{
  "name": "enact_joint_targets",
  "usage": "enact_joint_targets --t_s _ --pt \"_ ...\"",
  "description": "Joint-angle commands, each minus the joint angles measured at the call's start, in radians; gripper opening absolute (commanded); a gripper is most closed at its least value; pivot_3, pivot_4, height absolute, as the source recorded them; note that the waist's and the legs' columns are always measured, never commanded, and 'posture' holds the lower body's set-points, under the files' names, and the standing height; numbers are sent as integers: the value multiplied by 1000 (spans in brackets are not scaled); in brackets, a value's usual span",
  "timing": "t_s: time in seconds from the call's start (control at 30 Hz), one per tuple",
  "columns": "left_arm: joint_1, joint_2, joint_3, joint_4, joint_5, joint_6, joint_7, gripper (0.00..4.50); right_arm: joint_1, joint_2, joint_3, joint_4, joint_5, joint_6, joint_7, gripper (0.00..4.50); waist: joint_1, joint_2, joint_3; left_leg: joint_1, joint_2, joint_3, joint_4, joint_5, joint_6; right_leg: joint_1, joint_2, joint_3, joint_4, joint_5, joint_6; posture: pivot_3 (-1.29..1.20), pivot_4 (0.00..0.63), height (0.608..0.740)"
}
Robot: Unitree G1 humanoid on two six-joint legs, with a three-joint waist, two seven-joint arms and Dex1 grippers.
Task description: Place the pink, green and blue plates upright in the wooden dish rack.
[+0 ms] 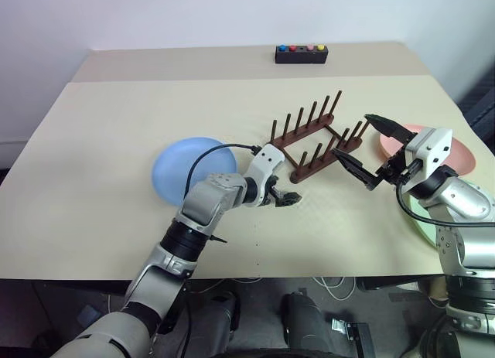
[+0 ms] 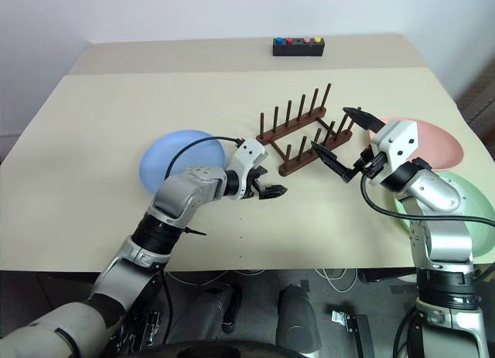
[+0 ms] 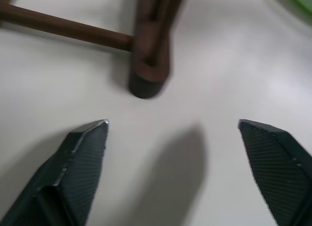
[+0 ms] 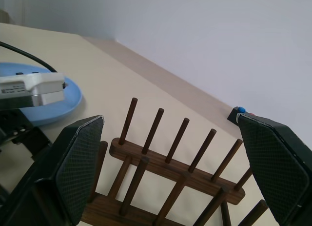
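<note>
The wooden dish rack [image 1: 313, 138] stands empty near the middle of the table [image 1: 116, 211], its pegs upright; the blue plate [image 1: 186, 171] lies flat on the table to the rack's left, partly covered by the left arm; the pink plate [image 2: 433, 141] lies flat to the rack's right, and the green plate [image 2: 464, 207] lies nearer the robot, just beside it, both partly hidden by the right arm; the left gripper [image 1: 285, 196] hangs low over the table just in front of the rack's near end, its fingers [image 3: 83, 157] spread apart with nothing between them; the right gripper [image 1: 371, 151] is held above the rack's right end, its fingers spread wide and empty; a black box with coloured buttons [image 1: 301, 54] sits at the far edge of the table
</note>
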Motion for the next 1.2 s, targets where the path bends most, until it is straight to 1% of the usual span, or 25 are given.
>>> enact_joint_targets --t_s 0.03,0.2,0.4,0.67,0.9,1.0,1.07,1.1,1.13,1.17,1.2 --pt "-25 -2 -7 53 61 -69 61 4463 -11 -3 -14 -16 2 -21 -3 4500 0 0 0 0 0 0 0 0 0 0 0 0 0 0 0 0 150 740" --pt "-48 -35 -30 159 112 -158 107 4463 -6 -4 -14 -17 -1 -21 -4 4500 3 0 0 0 0 0 0 0 0 0 0 0 0 0 0 0 150 740" --pt "-68 -76 -37 245 124 -212 84 4463 -9 -4 -13 -19 -4 -18 -5 4500 3 0 0 0 0 1 0 0 1 0 0 0 0 0 0 0 150 740" --pt "-134 -106 -24 384 140 -298 49 4463 -6 -4 -13 -26 -5 -16 -10 4500 22 0 0 0 0 2 1 -1 2 1 0 1 -1 1 2 0 150 740" --pt "-158 -130 -12 449 141 -337 17 4463 -4 -5 -12 -34 -6 -13 -16 4500 24 0 0 0 -1 2 1 -2 3 1 -1 1 -1 1 2 0 150 740" --pt "-167 -143 -4 467 137 -344 4 3661 -3 -7 -15 -35 -5 -13 -16 4500 24 0 0 0 -1 2 1 -2 3 1 -1 1 -2 1 2 0 150 740" --pt "-171 -149 -2 475 142 -349 3 2707 -2 -7 -15 -36 -5 -13 -16 4500 24 0 0 0 -1 2 1 -2 3 1 -1 1 -2 1 2 0 150 740" --pt "-173 -152 -2 480 145 -355 0 2137 -2 -7 -15 -36 -5 -13 -16 4500 24 0 0 0 -1 2 1 -2 3 1 -1 1 -2 1 2 0 150 740" --pt "-173 -155 -2 480 147 -355 -1 1788 -2 -7 -14 -36 -5 -13 -16 4500 24 0 0 0 -1 2 1 -2 3 1 -1 1 -2 1 3 0 150 740" --pt "-173 -158 -1 479 148 -354 -1 1238 -2 -7 -14 -35 -6 -13 -16 4500 24 0 0 0 -1 2 1 -2 3 1 -1 1 -2 1 3 0 150 740" --pt "-172 -160 0 479 149 -354 -1 803 -2 -7 -14 -35 -6 -13 -16 4500 24 0 0 0 -1 2 1 -2 3 1 -1 1 -2 1 3 0 150 740"
